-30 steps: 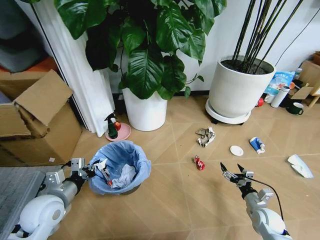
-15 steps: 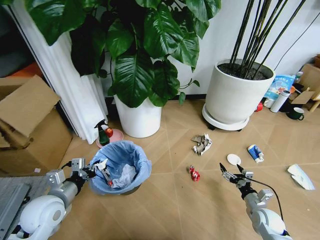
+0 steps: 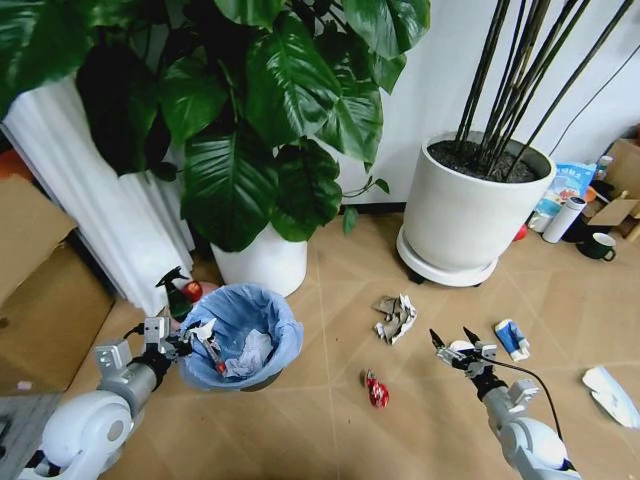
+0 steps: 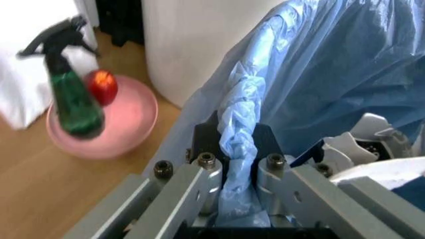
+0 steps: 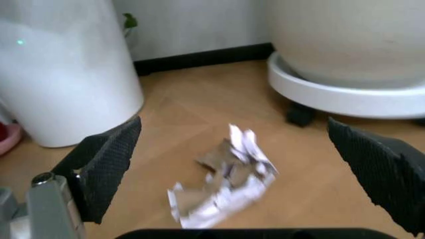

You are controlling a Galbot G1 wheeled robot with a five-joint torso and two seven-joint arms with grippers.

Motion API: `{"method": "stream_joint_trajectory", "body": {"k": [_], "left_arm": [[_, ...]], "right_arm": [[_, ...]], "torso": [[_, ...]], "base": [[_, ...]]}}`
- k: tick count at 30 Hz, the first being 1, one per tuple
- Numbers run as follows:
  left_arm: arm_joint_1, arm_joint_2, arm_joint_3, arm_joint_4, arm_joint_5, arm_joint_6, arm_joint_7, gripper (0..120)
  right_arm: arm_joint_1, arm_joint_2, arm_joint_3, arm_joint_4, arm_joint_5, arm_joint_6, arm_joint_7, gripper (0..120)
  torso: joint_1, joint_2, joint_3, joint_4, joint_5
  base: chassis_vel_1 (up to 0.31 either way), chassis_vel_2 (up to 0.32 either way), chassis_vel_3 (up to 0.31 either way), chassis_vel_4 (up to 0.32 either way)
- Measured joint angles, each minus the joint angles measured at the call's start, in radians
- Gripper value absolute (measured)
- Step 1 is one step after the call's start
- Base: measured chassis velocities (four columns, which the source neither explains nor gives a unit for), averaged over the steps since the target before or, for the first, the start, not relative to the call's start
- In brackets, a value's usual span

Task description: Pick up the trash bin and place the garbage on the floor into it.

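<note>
Light-blue-lined trash bin (image 3: 243,335), red wrapper (image 3: 377,391)

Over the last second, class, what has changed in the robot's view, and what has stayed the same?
The whole head view has shifted, so the camera moved, not the litter; the plants and floor pieces sit nearer. The left gripper stays shut on the trash bin rim. The right gripper stays open, now facing the crumpled paper wad.

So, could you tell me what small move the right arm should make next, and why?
Probably ease the right gripper forward and down over the crumpled paper wad. Its jaws stand open with the wad centred between them in the right wrist view, on bare floor. The left gripper is shut on the trash bin rim, ready to receive it.
</note>
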Motion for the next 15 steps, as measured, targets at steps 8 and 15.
{"method": "stream_joint_trajectory", "body": {"k": [8,15], "left_arm": [[-0.005,0.002,0.0,0.007,0.0,0.0,-0.001,1],[-0.003,-0.002,-0.002,0.008,0.0,0.001,-0.002,1]], "right_arm": [[-0.031,-0.057,-0.115,-0.023,-0.073,0.044,-0.09,100],[-0.113,-0.096,-0.184,0.042,-0.09,0.017,-0.099,100]], "torso": [[0.0,0.0,0.0,0.0002,0.0002],[0.0,0.0,0.0,-0.0001,-0.0006]], "base": [[-0.182,0.173,0.159,-0.19],[0.02,-0.015,-0.014,0.031]]}}
